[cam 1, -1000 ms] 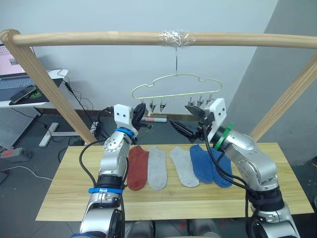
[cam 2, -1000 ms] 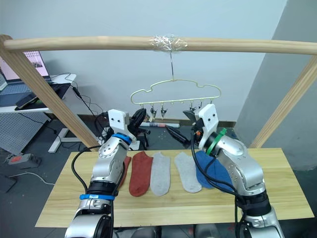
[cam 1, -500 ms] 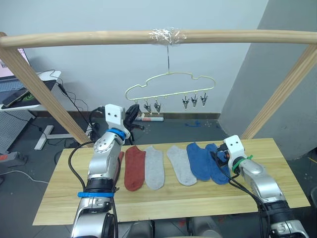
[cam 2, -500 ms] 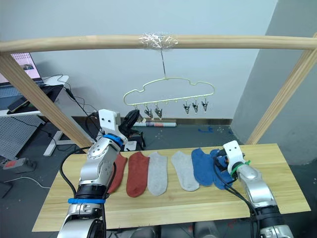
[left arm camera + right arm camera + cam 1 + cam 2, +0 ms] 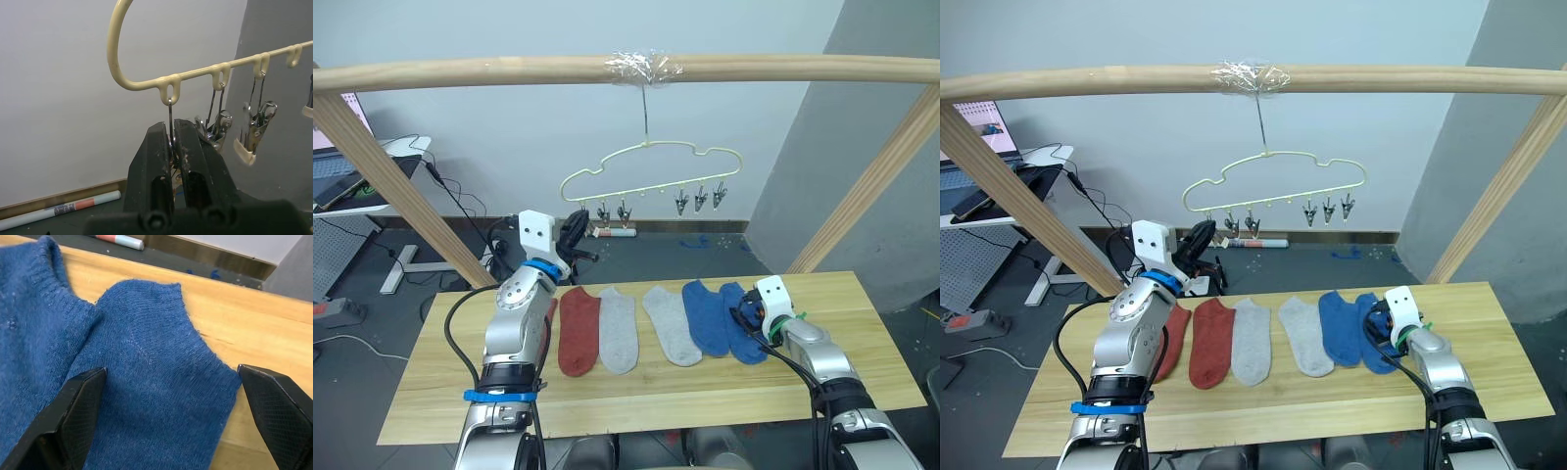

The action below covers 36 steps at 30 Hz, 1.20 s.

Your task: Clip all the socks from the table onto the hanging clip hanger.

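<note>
Right wrist view: the right gripper [image 5: 166,421] has its jaws spread wide, straddling the outermost blue sock [image 5: 146,396], which lies flat on the desk [image 5: 254,328]; the forearm is stretched low and forward over the desk. Left wrist view now: the left gripper [image 5: 171,142] has its jaws pinched tight on the end clip [image 5: 170,128] of the clip hanger [image 5: 646,168], arm raised with bent elbow. Beneath that hanger, the socks [image 5: 626,328] lie in a row on the desk: rust-red, grey, blue. The hanger hangs from the wooden pole [image 5: 509,70].
</note>
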Available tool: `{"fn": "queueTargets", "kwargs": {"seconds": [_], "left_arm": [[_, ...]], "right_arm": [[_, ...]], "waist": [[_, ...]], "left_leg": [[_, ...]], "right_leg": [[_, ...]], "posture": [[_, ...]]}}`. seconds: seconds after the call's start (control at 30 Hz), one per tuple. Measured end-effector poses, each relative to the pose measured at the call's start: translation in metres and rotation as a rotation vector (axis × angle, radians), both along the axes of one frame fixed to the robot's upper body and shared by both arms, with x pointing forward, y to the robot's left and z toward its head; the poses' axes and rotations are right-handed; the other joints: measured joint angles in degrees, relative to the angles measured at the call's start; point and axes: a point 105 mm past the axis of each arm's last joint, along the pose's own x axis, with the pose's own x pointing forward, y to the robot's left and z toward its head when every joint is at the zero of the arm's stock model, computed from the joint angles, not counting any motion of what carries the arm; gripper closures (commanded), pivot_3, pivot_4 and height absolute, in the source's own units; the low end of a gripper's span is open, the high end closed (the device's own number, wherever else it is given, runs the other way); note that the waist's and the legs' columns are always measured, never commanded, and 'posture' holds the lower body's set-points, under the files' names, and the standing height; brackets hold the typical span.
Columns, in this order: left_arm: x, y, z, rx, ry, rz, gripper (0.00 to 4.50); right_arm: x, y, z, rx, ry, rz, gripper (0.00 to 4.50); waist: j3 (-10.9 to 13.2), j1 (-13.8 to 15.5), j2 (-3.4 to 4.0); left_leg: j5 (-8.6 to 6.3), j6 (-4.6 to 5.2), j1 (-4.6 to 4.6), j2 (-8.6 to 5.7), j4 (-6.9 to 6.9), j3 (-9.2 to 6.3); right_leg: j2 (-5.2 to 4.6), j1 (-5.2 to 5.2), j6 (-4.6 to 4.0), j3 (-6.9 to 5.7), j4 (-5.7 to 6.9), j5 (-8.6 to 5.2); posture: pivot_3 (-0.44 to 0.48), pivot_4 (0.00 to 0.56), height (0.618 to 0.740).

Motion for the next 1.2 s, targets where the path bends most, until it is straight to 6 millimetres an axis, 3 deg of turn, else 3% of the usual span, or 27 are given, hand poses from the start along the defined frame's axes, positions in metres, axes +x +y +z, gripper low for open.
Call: {"fn": "queueTargets", "kwargs": {"seconds": [0.37, 0.5, 0.6, 0.7, 0.83, 0.93, 1.07, 1.2], "left_arm": [[-0.001, 0.002, 0.001, 0.008, -0.003, 0.011, 4.5], [-0.001, 0.001, -0.001, -0.026, 0.025, -0.006, 4.5], [-0.001, -0.002, -0.002, -0.178, 0.1, -0.07, 4.5], [-0.002, -0.003, -0.001, -0.361, 0.199, -0.165, 4.5], [-0.013, -0.005, 0.001, -0.543, 0.324, -0.318, 4.5], [-0.021, -0.002, 0.006, -0.66, 0.372, -0.396, 4.5], [-0.028, -0.007, 0.012, -0.763, 0.416, -0.472, 4.5], [-0.034, -0.013, 0.021, -0.78, 0.418, -0.525, 4.5]], "right_arm": [[-0.001, 0.006, -0.003, 0.038, 0.008, 0.004, 4.4], [-0.009, 0.0, -0.002, 0.033, 0.005, 0.035, 4.45], [-0.024, -0.001, 0.006, 0.081, 0.014, 0.097, 4.45], [-0.032, 0.005, 0.034, 0.182, 0.001, 0.15, 4.45], [-0.04, 0.039, 0.091, 0.376, -0.024, 0.286, 4.45], [-0.05, 0.077, 0.119, 0.591, 0.012, 0.381, 4.45], [-0.059, 0.119, 0.139, 0.809, 0.076, 0.473, 4.45], [-0.059, 0.138, 0.144, 0.886, 0.115, 0.492, 4.45]], "waist": [[-0.02, 0.06, 0.0], [-0.03, 0.24, 0.0], [-0.03, 0.13, 0.02], [-0.02, -0.34, 0.03], [-0.02, -0.28, 0.02], [-0.01, -0.13, -0.01], [0.0, 0.25, -0.04], [0.01, 0.82, -0.06]], "left_leg": [[0.0, 0.0, 0.02, 0.0, 0.01, -0.01], [0.0, -0.01, 0.01, -0.01, 0.01, 0.0], [0.0, 0.0, -0.03, 0.01, 0.01, -0.01], [0.0, 0.0, 0.0, 0.05, 0.03, 0.03], [0.0, 0.0, 0.0, 0.09, 0.05, -0.1], [0.0, -0.01, -0.04, 0.08, 0.04, -0.11], [-0.01, -0.01, -0.13, 0.02, 0.04, -0.13], [0.0, -0.04, -0.48, 0.01, 0.05, -0.12]], "right_leg": [[0.0, 0.02, 0.01, 0.0, 0.01, 0.01], [-0.01, 0.02, 0.01, 0.0, 0.0, 0.01], [0.0, -0.01, 0.02, 0.0, 0.0, 0.0], [0.03, -0.03, 0.02, 0.02, 0.06, 0.0], [0.08, -0.03, 0.02, -0.12, 0.11, 0.0], [0.07, -0.04, 0.02, -0.12, 0.08, 0.0], [0.01, -0.08, 0.01, -0.11, -0.03, 0.01], [-0.01, -0.45, -0.07, -0.08, -0.02, 0.05]], "posture": [[-0.04, 0.131, 0.74], [-0.048, 0.127, 0.74], [-0.058, 0.127, 0.74], [-0.07, 0.125, 0.74], [-0.081, 0.116, 0.74], [-0.081, 0.116, 0.74], [-0.075, 0.108, 0.74], [-0.066, 0.107, 0.74]]}}
